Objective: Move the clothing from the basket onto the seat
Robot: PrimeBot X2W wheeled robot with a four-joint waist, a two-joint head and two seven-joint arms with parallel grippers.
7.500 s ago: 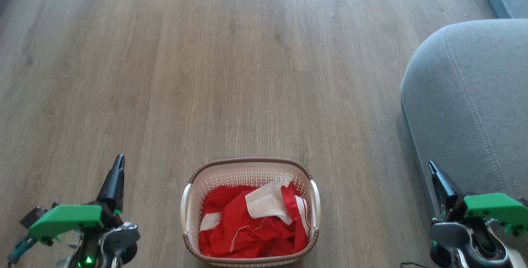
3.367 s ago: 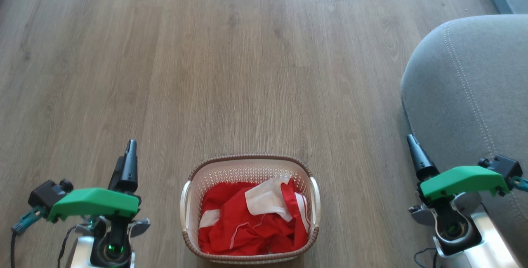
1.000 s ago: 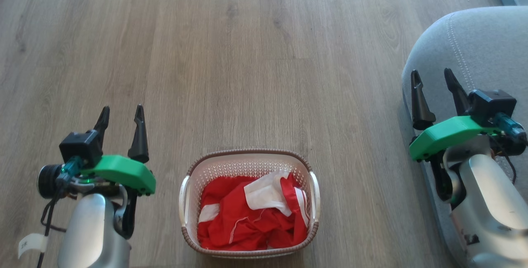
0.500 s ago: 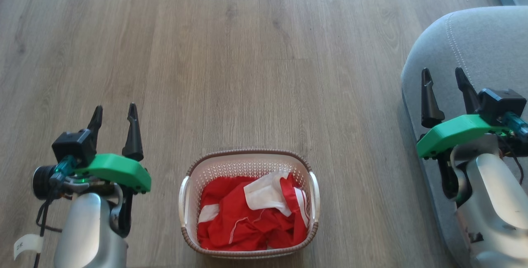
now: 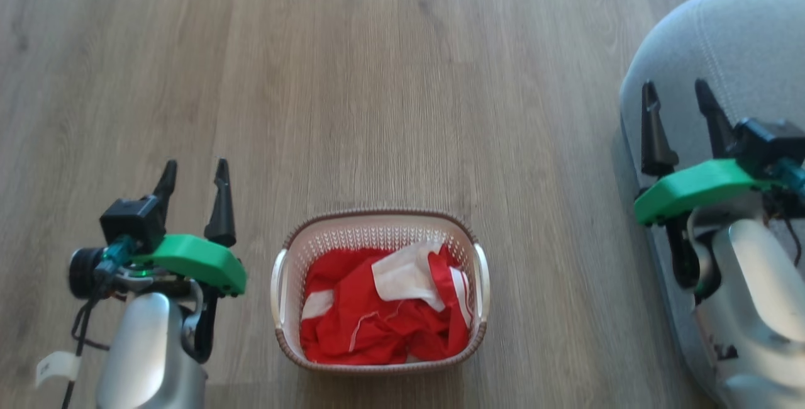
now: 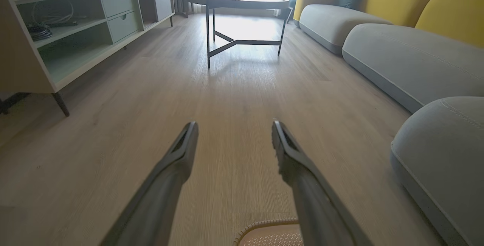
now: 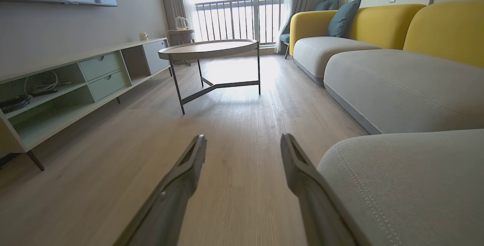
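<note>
The cream basket (image 5: 280,283) with a brown rim stands on the wood floor at the bottom centre of the head view, and its rim (image 6: 264,225) peeks in at the bottom of the left wrist view. Red clothing (image 5: 377,327) with white panels lies crumpled inside it. The grey seat (image 5: 717,38) rounds in at the right; its corner (image 6: 446,151) (image 7: 408,185) shows in both wrist views. My left gripper (image 5: 194,171) (image 6: 234,128) hovers open and empty left of the basket. My right gripper (image 5: 676,91) (image 7: 244,140) is open and empty over the seat's left edge.
A round coffee table (image 7: 210,49) on thin metal legs stands further ahead. A low TV cabinet (image 7: 75,75) runs along the left wall. A grey and yellow sofa (image 7: 397,64) lines the right side. Bare wood floor (image 5: 377,82) stretches ahead of the basket.
The head view has tilted, so floor, basket and seat all sit higher in frame. Both grippers have opened beside the basket; the right one has edged a little right over the seat's edge.
</note>
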